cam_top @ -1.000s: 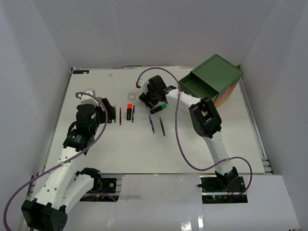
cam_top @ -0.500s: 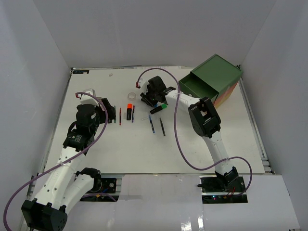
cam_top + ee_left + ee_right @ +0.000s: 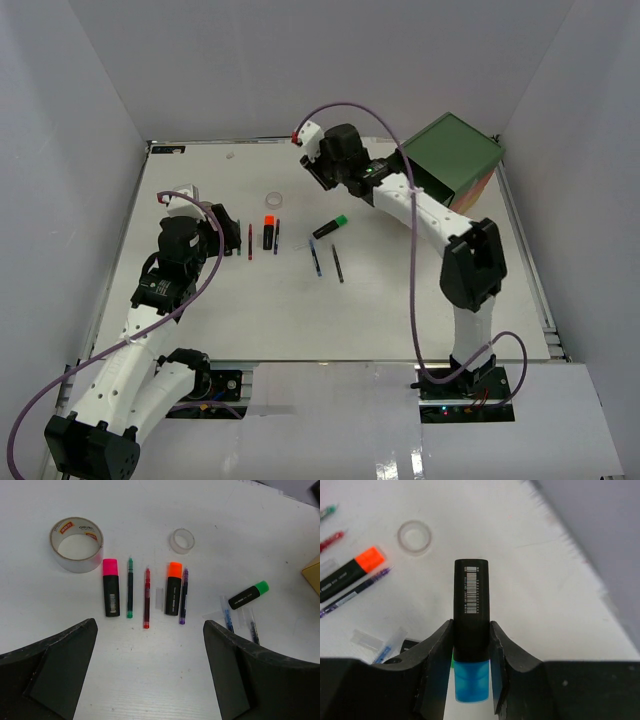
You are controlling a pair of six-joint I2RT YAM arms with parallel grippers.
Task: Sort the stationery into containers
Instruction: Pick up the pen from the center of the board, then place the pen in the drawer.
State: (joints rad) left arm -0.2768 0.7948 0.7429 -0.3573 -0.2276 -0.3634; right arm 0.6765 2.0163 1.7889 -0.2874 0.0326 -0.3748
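My right gripper [image 3: 325, 160] [image 3: 471, 627] is shut on a black marker with a blue cap [image 3: 471, 595] and holds it above the table's far middle, left of the three-drawer chest [image 3: 455, 148]. My arm hides much of the chest's pulled-out green drawer. My left gripper [image 3: 225, 230] [image 3: 150, 625] is open and empty, just short of the row of items. In that row lie the beige tape roll [image 3: 76, 545], pink marker [image 3: 111, 587], green pen [image 3: 130, 587], red pen [image 3: 147, 598], orange marker [image 3: 173, 589], purple pen [image 3: 183, 596] and clear tape roll [image 3: 181, 540].
A green-capped marker [image 3: 330, 226] [image 3: 248, 595], a blue pen [image 3: 316, 260] and a dark pen [image 3: 338, 264] lie mid-table. White walls enclose the table on three sides. The chest stands at the far right corner.
My right gripper has risen from the table beside the green-capped marker and moved back and right towards the chest, with the blue-capped marker in it. The left arm has not moved.
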